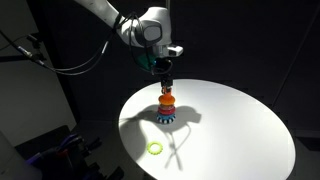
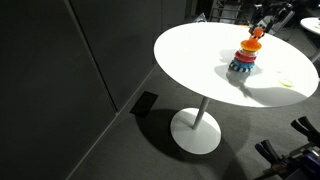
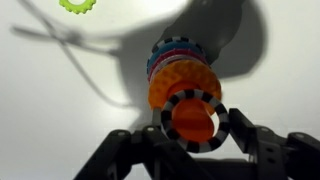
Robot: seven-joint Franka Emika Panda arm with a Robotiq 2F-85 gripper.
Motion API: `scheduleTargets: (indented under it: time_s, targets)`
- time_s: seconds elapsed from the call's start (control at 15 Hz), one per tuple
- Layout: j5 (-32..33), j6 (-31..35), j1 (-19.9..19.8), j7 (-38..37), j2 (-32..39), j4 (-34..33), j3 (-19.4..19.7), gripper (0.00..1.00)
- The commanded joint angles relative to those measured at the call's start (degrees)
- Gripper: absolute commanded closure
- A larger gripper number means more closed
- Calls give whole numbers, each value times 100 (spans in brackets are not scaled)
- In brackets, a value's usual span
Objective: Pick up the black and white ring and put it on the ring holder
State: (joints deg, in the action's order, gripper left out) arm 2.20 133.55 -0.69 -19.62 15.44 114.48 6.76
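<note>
**A:** What else is on the round white table point(image 1: 240, 120)?

**B:** Only a plain yellow-green ring point(image 1: 154, 148). It lies flat near the table edge, well apart from the ring holder point(image 1: 167, 108). The wrist view catches it at the top margin, with a toothed rim. Hard shadows of the arm and the holder fall across the white top around it.

**A:** And off the table?

**B:** The table stands on a single pedestal with a round foot point(image 2: 196, 132) on a dark floor. A dark partition point(image 2: 60, 70) fills the side of an exterior view. Black cables point(image 1: 60, 65) loop behind the Panda arm point(image 1: 110, 18).

**A:** Does anything stand between the tool and the holder?

**B:** No. The holder stands alone near the table's middle, upright, with orange and red rings tapering upward over a wider blue and white base ring.

**A:** How is the gripper point(image 3: 197, 128) set?

**B:** It hangs straight over the holder in both exterior views, pointing down. In the wrist view its dark fingers point(image 3: 245, 140) are drawn in on either side of the black and white ring point(image 3: 192, 96), clamping it by its outer edge.

**A:** Where is that ring relative to the peg?

**B:** It is level between the fingertips, just above the stack. Something orange on the holder shows through its hole, so it looks centred. Whether it already touches the top ring, I cannot tell.
</note>
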Motion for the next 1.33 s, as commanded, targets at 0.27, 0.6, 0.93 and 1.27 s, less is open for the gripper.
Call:
scheduleTargets:
  time_s: [0.27, 0.6, 0.93, 1.27]
  targets:
    - [117, -149, -10, -139, 40, -301, 53, 56]
    - [66, -288, -48, -80, 111, -432, 72, 56]
    - [-89, -449, -127, 59, 180, -431, 43, 56]
    - [-216, -594, -150, 135, 193, -369, 11, 56]
